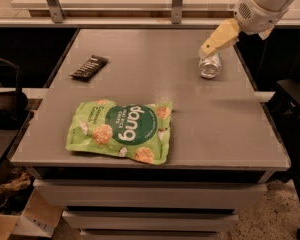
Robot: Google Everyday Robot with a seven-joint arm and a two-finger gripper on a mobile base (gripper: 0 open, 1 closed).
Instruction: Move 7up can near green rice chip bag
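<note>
Well beyond the large, flat, bright-green rice chip bag (121,131), off to its right, the small silver-and-green aluminium 7up can (210,65) lies on its side on the grey table (215,124). The yellowish gripper (208,49) hangs just over the can's far end; it is open. A flat dark wrapped bar (89,67) lies beyond the bag's left.

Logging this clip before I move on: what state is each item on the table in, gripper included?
7up can: lying on its side, far right, shiny end toward the camera.
green rice chip bag: lying flat near the front edge, label up.
dark wrapped bar: lying flat, far left.
gripper: at the can's far end; contact unclear.
</note>
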